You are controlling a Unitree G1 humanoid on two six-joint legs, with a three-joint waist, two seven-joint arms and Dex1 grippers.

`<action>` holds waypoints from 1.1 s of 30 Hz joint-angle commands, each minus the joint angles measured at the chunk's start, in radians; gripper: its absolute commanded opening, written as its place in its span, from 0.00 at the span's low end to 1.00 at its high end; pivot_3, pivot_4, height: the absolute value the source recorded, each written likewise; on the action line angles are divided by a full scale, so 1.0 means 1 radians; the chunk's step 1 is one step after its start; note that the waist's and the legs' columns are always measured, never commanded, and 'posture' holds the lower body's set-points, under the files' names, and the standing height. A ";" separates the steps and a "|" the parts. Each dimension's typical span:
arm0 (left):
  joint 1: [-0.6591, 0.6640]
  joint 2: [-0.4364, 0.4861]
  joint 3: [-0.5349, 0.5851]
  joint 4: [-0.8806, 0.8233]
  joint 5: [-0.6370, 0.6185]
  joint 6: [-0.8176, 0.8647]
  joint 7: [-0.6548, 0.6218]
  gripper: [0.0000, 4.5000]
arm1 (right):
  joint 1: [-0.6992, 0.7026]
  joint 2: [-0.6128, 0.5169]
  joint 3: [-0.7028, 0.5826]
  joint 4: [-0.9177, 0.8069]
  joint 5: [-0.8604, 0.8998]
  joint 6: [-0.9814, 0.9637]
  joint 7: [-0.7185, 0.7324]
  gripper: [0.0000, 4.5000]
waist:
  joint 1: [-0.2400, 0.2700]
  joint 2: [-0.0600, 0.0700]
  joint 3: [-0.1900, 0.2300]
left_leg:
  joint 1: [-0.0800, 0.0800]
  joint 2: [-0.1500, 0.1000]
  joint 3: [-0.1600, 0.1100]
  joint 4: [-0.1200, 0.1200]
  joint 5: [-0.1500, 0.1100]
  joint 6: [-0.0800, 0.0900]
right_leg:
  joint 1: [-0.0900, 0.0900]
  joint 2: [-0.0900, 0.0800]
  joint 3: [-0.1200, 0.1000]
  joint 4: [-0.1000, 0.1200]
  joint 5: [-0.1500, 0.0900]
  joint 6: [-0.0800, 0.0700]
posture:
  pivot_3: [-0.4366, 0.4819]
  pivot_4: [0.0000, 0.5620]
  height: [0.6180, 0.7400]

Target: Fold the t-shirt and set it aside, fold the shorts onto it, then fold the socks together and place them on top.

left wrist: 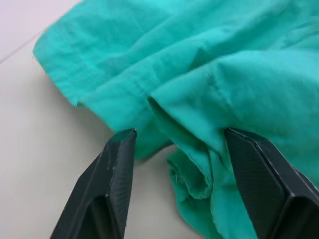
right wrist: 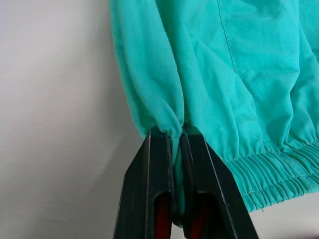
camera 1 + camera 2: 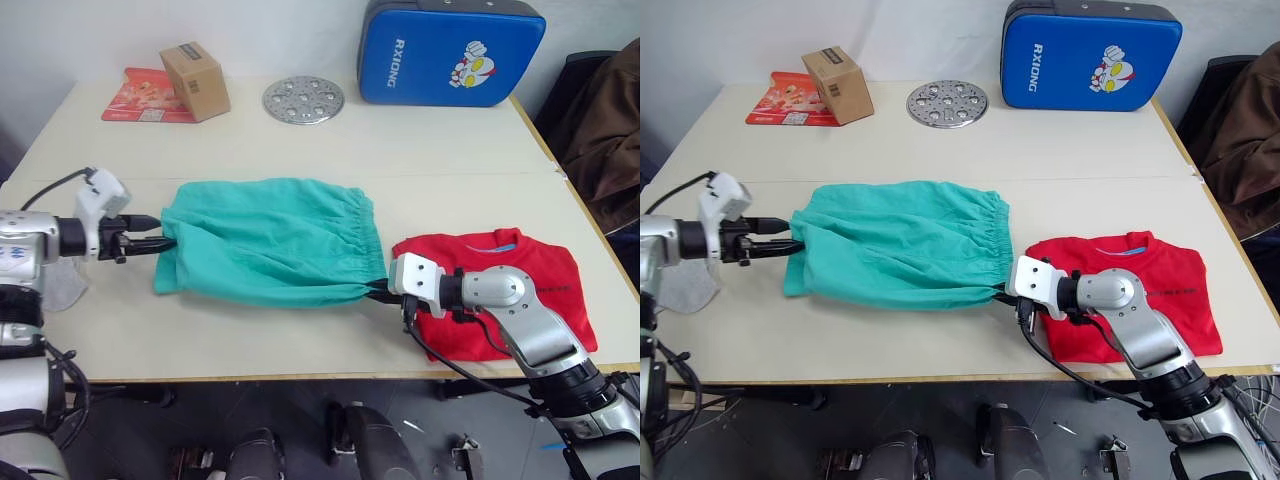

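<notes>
The teal shorts [image 3: 270, 240] lie flat in the middle of the table, waistband toward the right. At their left leg hem my left gripper [image 3: 150, 232] is open, and in the left wrist view its fingers [image 1: 117, 169] stand on either side of a bunched fold of hem. My right gripper [image 3: 378, 290] is shut on the near corner of the shorts' waistband [image 2: 279, 174]. Just right of the shorts lies the folded red t-shirt [image 3: 530, 270], partly under my right arm. A pale grey piece, apparently the socks [image 3: 62, 285], lies at the table's left edge below my left arm.
At the back of the table [image 3: 400, 150] are a cardboard box [image 3: 195, 80] on a red packet [image 3: 135, 98], a perforated metal disc [image 3: 303, 100] and an upright blue pad [image 3: 450, 52]. A brown garment [image 3: 610, 130] hangs beyond the right edge.
</notes>
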 commanded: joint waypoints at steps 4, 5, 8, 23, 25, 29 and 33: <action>0.377 0.090 0.175 -0.445 -0.052 -0.060 -0.013 0.62 | 0.007 0.002 -0.022 -0.040 0.004 -0.002 -0.005 0.00 | 0.005 0.001 0.000 | 0.000 0.000 0.001 0.000 0.000 -0.001 | -0.001 -0.001 0.001 0.002 -0.001 -0.001 | 0.48 0.27 1.00; 0.435 0.096 0.178 -0.480 -0.015 -0.124 0.004 0.62 | 0.006 0.003 -0.021 -0.038 0.003 -0.002 -0.005 0.00 | 0.007 0.001 0.000 | 0.000 0.000 0.000 0.000 0.000 0.000 | -0.001 -0.001 0.002 0.002 -0.001 -0.001 | 0.48 0.27 1.00; 0.565 0.105 0.199 -0.556 0.037 -0.222 0.033 0.62 | 0.002 0.003 -0.021 -0.035 0.001 -0.003 -0.002 0.00 | 0.011 0.000 0.000 | 0.001 0.000 0.000 0.000 0.000 0.000 | -0.001 0.000 0.002 0.002 0.000 -0.001 | 0.48 0.27 1.00; 0.726 0.092 0.414 -0.743 -0.077 0.011 0.117 0.62 | 0.022 0.000 -0.024 -0.055 0.007 -0.001 0.001 0.00 | 0.010 0.000 0.000 | -0.001 -0.001 -0.002 -0.003 -0.001 0.002 | -0.002 0.000 0.002 -0.001 0.000 -0.001 | 0.48 0.27 1.00; 0.735 0.100 0.447 -0.707 -0.117 0.060 0.081 0.70 | 0.014 0.004 -0.019 -0.046 0.002 -0.009 0.003 0.00 | 0.004 0.000 0.000 | -0.001 -0.001 -0.002 -0.004 -0.001 0.001 | -0.002 0.000 0.002 -0.001 0.000 -0.001 | 0.48 0.27 1.00; 0.814 0.112 0.567 -0.738 -0.231 0.230 -0.004 0.95 | 0.000 0.011 -0.016 -0.041 0.006 -0.006 0.009 0.00 | -0.007 0.000 0.000 | -0.002 0.000 0.000 -0.004 -0.001 0.001 | -0.004 0.000 0.001 -0.001 0.000 -0.001 | 0.48 0.27 1.00; 1.005 0.107 0.693 -0.894 -0.284 0.372 -0.096 0.99 | -0.002 0.014 -0.011 -0.037 0.005 -0.012 0.019 0.00 | -0.012 0.000 0.000 | -0.002 0.000 0.000 -0.004 -0.001 0.000 | -0.004 0.000 0.002 -0.001 0.000 -0.001 | 0.48 0.27 1.00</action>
